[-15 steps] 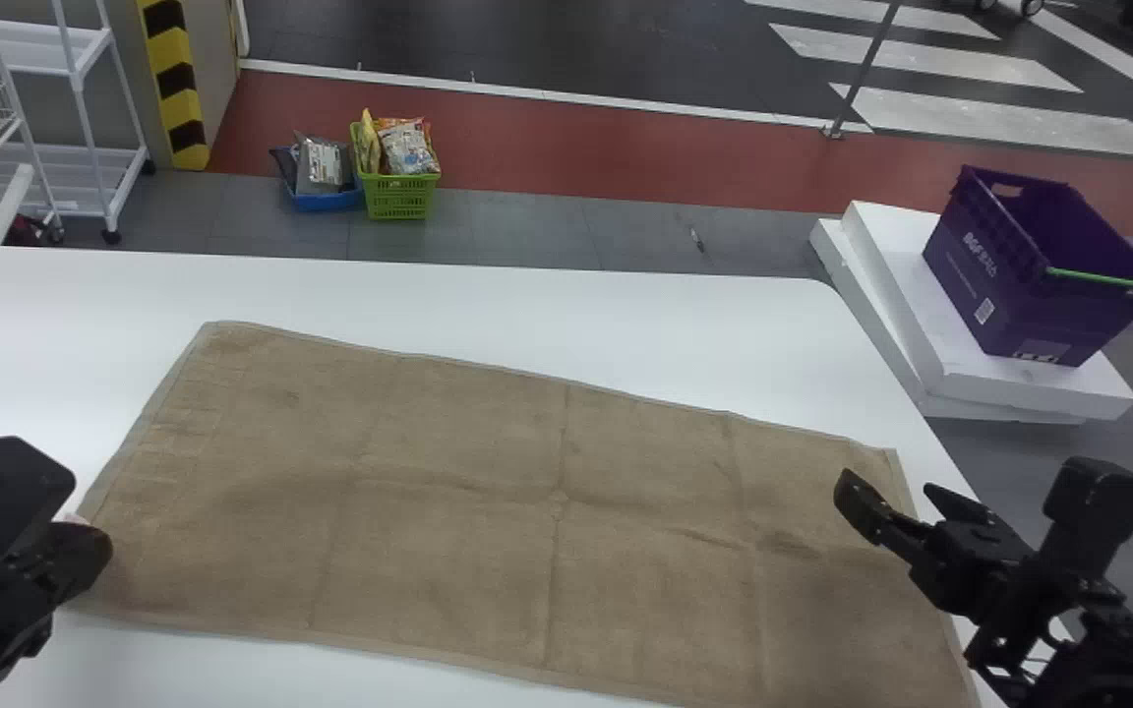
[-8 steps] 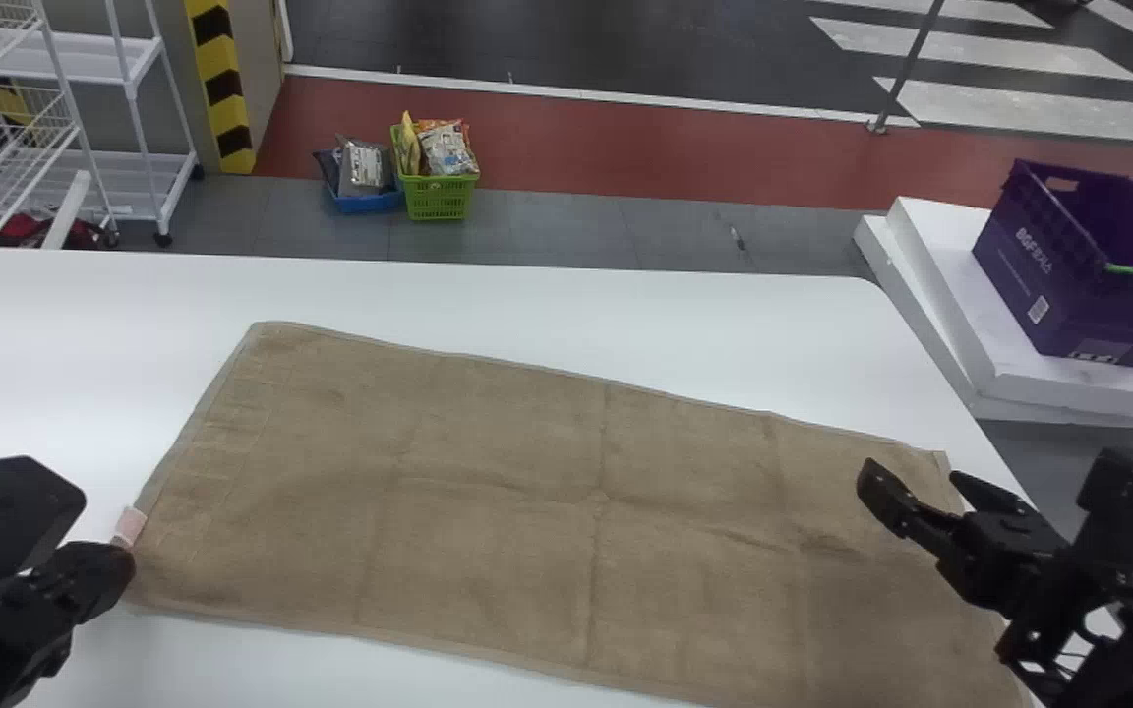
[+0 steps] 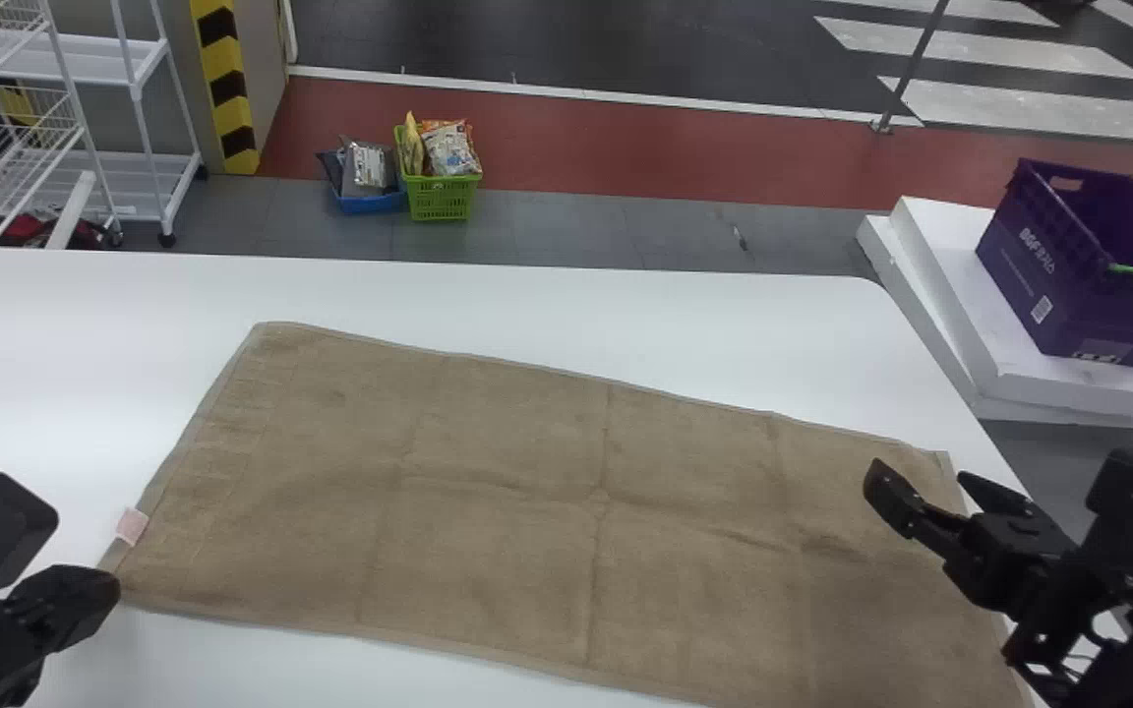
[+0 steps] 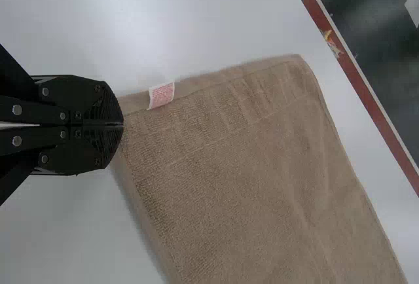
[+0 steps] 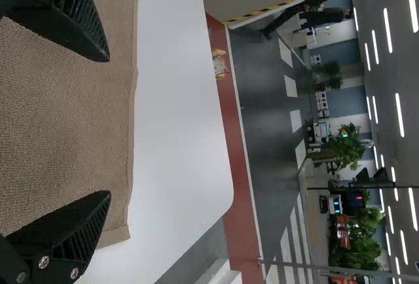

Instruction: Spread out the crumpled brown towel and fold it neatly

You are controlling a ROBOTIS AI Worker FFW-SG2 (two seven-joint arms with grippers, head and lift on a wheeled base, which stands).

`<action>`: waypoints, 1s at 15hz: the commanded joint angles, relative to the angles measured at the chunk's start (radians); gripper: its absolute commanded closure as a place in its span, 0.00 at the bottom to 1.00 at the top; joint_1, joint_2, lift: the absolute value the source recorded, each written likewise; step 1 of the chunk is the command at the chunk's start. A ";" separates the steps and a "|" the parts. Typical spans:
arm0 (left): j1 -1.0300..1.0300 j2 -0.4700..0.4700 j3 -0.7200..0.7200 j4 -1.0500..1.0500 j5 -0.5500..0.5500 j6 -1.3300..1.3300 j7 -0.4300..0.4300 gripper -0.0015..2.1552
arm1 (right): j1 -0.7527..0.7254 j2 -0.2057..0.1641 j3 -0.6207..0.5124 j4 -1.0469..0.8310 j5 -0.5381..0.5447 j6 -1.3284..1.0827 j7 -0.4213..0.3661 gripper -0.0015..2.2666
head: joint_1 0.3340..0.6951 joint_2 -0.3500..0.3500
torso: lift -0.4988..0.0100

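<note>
The brown towel (image 3: 488, 492) lies spread flat on the white table, with faint creases and a small pale tag at its left edge. At its near left corner is my left gripper (image 3: 109, 590). In the left wrist view the fingers of the left gripper (image 4: 121, 125) are together on the towel's corner (image 4: 196, 146), beside the tag (image 4: 161, 94). My right gripper (image 3: 925, 482) is over the towel's right end. The right wrist view has the right gripper (image 5: 109, 127) open above the towel (image 5: 59, 120), nothing between its fingers.
The white table (image 3: 626, 305) extends beyond the towel's far edge. Past its right edge a purple crate (image 3: 1068, 265) rests on white slabs. On the floor behind are a green basket (image 3: 439, 197) and a blue basket (image 3: 370, 204); a white wire rack (image 3: 134, 138) stands at far left.
The head view has turned left, so the scene sits further right in it. My left gripper has shifted slightly outward and toward the near side, uncovering the tag. The right gripper stays over the towel's right end.
</note>
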 commanded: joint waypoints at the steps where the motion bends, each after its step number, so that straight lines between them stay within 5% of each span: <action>1: 0.008 -0.004 0.005 -0.028 0.028 -0.002 0.030 0.95 | 0.001 0.001 0.004 0.000 0.000 0.000 0.000 0.03 | 1.00 0.23 | 0.73; 4: 0.019 -0.004 -0.036 -0.070 0.083 0.001 0.080 0.87 | 0.001 0.001 0.009 0.000 0.000 0.000 0.000 0.03 | 1.00 0.25 | 0.73; 15: -0.138 -0.004 -0.110 0.219 0.040 -0.008 0.206 0.87 | 0.020 0.001 -0.033 0.015 -0.031 -0.046 0.001 0.03 | 1.00 0.16 | 0.73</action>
